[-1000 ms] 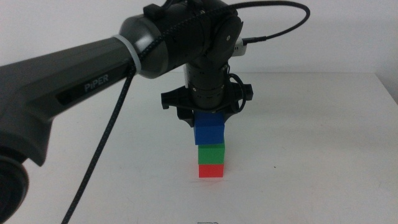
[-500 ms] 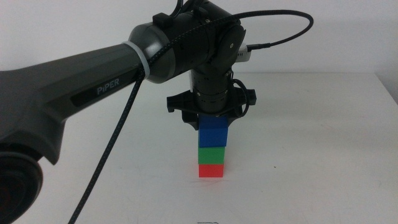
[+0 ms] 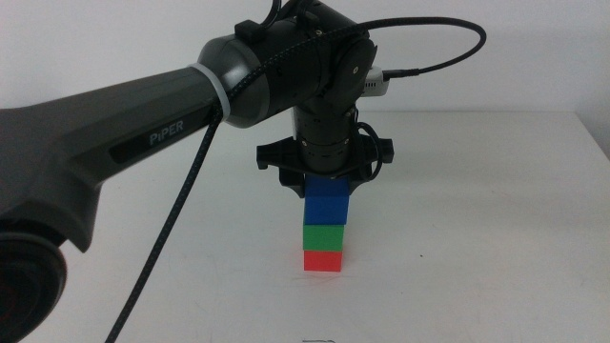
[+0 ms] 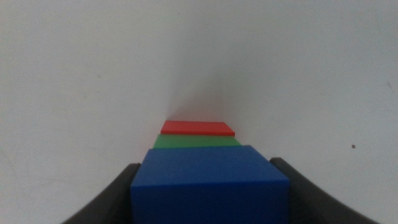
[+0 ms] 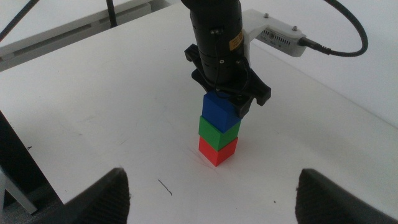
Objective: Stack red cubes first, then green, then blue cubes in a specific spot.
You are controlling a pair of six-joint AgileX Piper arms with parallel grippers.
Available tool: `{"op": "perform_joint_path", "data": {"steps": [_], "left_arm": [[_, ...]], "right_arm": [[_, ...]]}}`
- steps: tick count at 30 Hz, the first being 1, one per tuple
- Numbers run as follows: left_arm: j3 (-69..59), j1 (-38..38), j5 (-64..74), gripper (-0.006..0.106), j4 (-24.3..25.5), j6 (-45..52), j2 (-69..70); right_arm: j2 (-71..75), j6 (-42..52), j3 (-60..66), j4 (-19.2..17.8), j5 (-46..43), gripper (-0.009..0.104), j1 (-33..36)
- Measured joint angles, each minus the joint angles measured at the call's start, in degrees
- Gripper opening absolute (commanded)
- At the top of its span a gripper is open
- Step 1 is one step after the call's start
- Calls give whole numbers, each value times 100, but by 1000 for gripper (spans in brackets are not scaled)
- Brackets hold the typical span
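Observation:
A red cube (image 3: 323,260) sits on the white tabletop with a green cube (image 3: 324,234) on it and a blue cube (image 3: 326,202) on top. My left gripper (image 3: 325,191) comes straight down from above, shut on the blue cube. In the left wrist view the blue cube (image 4: 210,183) fills the gap between the two dark jaws, with the green cube (image 4: 196,142) and red cube (image 4: 198,128) showing beyond it. My right gripper (image 5: 214,205) hangs open some way off, looking at the stack (image 5: 219,129); it is out of the middle view.
The left arm's black cable (image 3: 172,210) hangs down on the left side of the table. The table's far edge (image 5: 12,134) runs well behind the stack. A small dark mark (image 5: 165,185) lies on the white surface near the red cube.
The left gripper came down with the blue cube, closing the gap to the green cube. Over the last half second nothing has visibly moved.

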State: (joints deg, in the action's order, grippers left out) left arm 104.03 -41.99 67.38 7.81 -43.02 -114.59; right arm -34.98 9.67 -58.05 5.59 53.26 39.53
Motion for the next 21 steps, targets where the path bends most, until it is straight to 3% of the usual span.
{"op": "perform_joint_path", "data": {"steps": [4, 10, 21], "left_arm": [[0, 0, -23, 74, -6, 97, -4], [0, 0, -46, 89, -11, 290, -64], [810, 0, 355, 91, 79, 1076, 648]], "right_arm": [[0, 0, 0, 0, 0, 82, 0], [0, 0, 0, 0, 0, 82, 0], [0, 0, 0, 0, 0, 82, 0]]}}
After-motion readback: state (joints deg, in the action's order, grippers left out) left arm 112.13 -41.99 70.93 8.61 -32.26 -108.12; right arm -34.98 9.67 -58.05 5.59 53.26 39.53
